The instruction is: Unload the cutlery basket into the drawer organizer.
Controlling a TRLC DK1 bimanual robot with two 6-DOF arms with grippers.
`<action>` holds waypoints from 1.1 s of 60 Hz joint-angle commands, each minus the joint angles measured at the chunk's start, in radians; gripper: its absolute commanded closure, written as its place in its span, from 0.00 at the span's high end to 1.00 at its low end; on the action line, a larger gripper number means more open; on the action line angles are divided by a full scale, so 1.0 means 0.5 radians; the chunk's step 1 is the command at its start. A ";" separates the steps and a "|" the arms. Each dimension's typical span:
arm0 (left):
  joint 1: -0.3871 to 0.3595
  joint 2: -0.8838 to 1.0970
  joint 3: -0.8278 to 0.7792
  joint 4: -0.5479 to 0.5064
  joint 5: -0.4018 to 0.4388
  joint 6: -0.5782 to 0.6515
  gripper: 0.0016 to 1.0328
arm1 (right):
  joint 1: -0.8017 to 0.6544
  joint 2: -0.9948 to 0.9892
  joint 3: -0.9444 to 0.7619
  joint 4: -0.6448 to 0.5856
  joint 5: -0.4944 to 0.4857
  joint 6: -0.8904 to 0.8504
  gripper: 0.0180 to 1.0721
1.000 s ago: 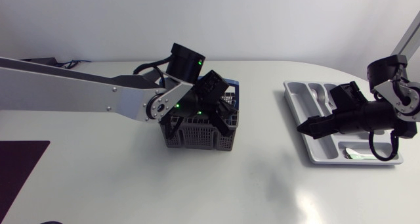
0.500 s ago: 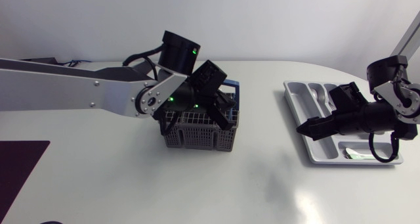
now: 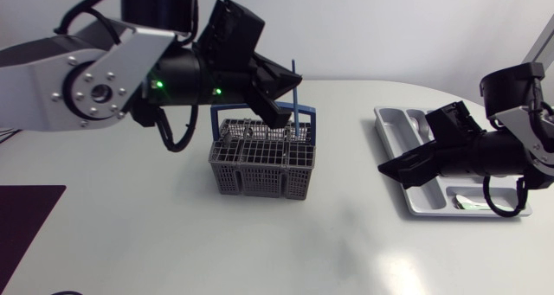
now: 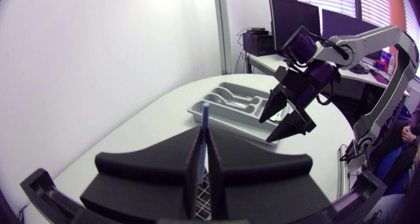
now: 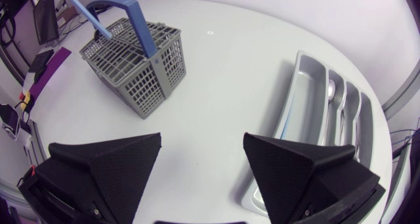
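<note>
Two arms work over a white worktop (image 3: 346,243) with a rounded end, slightly glossy with a bright patch of glare near the front edge, with a dark purple mat (image 3: 26,217) at its near left corner. The grey mesh cutlery basket (image 3: 260,169) with its blue handle stands near the middle. Directly above it the left gripper (image 3: 290,100) is clamped on a thin blue utensil (image 3: 294,70) that stands almost upright. In the left wrist view the two fingers press flat together on it, and only its pale blue tip (image 4: 205,109) shows above them. Its lower end reaches below the basket's rim, into the mesh compartments, and I cannot tell what kind of utensil it is, since the working end is hidden. The grey drawer organizer (image 3: 389,126) lies well apart, toward the worktop's right end. It holds a spoon (image 3: 420,120) in one long compartment and a pale piece (image 3: 472,204), too small to name, in the near one. The right gripper (image 3: 394,174) hovers at the organizer's inner edge with its fingers wide apart and nothing between them, and it hides part of the tray. Small green lights (image 3: 157,85) glow on the left arm. Any print there is too small to read.
</note>
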 commanded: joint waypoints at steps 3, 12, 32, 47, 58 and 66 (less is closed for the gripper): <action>0.031 -0.155 0.027 -0.039 0.000 -0.111 0.03 | 0.083 -0.151 -0.052 0.028 -0.009 -0.021 0.87; 0.050 -0.195 0.094 -0.177 0.083 -0.240 0.03 | 0.224 -0.292 -0.015 0.016 -0.043 0.019 0.87; 0.129 0.109 0.318 -0.469 0.626 -0.547 0.03 | 0.436 -0.320 0.148 0.004 -0.313 0.188 0.87; 0.169 0.345 0.438 -0.594 0.890 -0.645 0.03 | 0.524 -0.142 0.261 0.013 -0.448 0.286 0.81; 0.212 0.477 0.514 -0.637 1.059 -0.722 0.03 | 0.564 -0.016 0.310 0.022 -0.534 0.351 0.73; 0.227 0.517 0.533 -0.640 1.108 -0.740 0.03 | 0.610 0.051 0.317 0.028 -0.530 0.369 0.64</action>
